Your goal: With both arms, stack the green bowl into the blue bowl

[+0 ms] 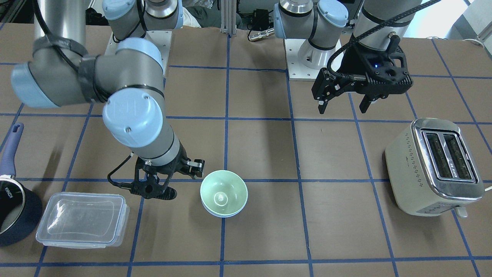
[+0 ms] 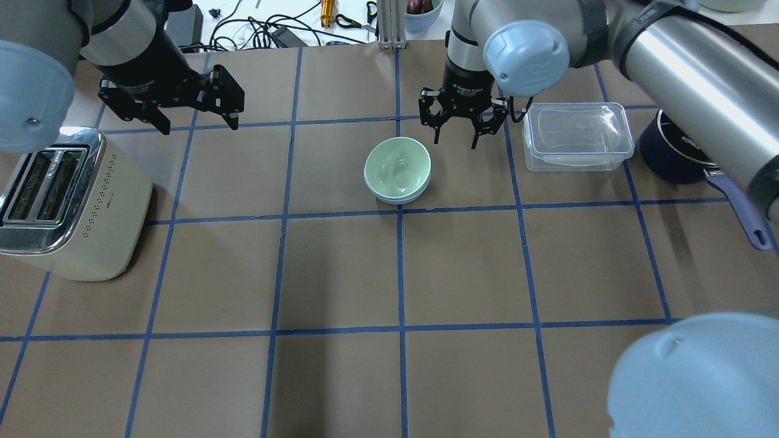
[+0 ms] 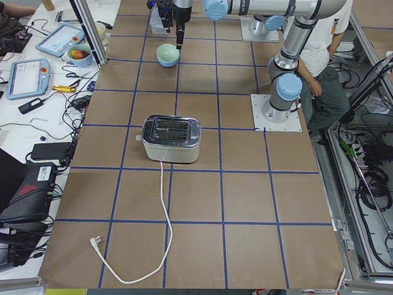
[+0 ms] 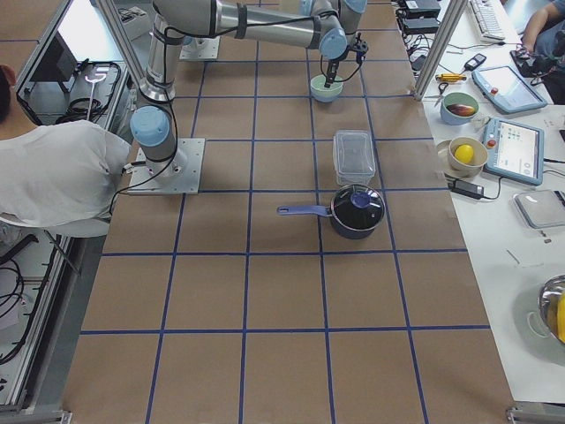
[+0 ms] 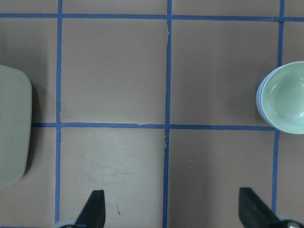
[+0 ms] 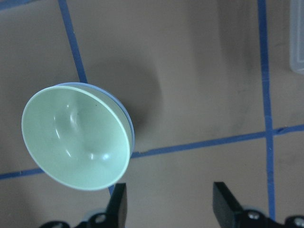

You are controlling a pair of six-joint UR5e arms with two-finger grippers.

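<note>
The green bowl sits nested inside the blue bowl, of which only the rim shows beneath it. The pair stands near the table's middle, also in the front view with the green bowl above the blue rim. My right gripper is open and empty, just beside the bowls toward the clear container; its wrist view shows the green bowl and blue rim to the left of its fingers. My left gripper is open and empty, raised near the toaster, far from the bowls.
A cream toaster stands on my left side. A clear lidded plastic container and a dark navy saucepan with a blue handle stand on my right side, beyond the right gripper.
</note>
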